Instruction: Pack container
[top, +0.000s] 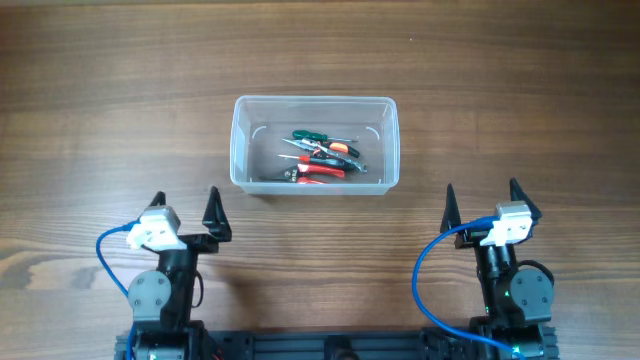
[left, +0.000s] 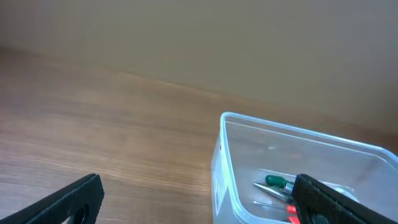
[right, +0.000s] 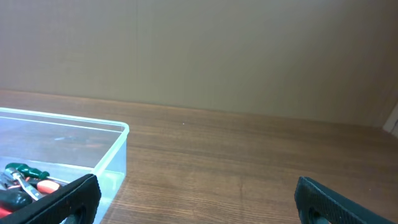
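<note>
The clear plastic container (top: 314, 144) stands at the middle of the wooden table. Inside lie several hand tools: a green-handled screwdriver (top: 303, 135), an orange-handled one (top: 342, 149) and red-handled pliers (top: 322, 172). The container also shows in the left wrist view (left: 261, 143) and in the right wrist view (right: 118, 152). My left gripper (top: 187, 205) is open and empty, near the front edge, left of and in front of the container. My right gripper (top: 483, 195) is open and empty, right of and in front of the container.
The wooden table (top: 100, 120) stretches around the container on all sides. Blue cables (top: 430, 270) loop beside both arm bases at the front edge. A plain wall stands behind the table in the wrist views.
</note>
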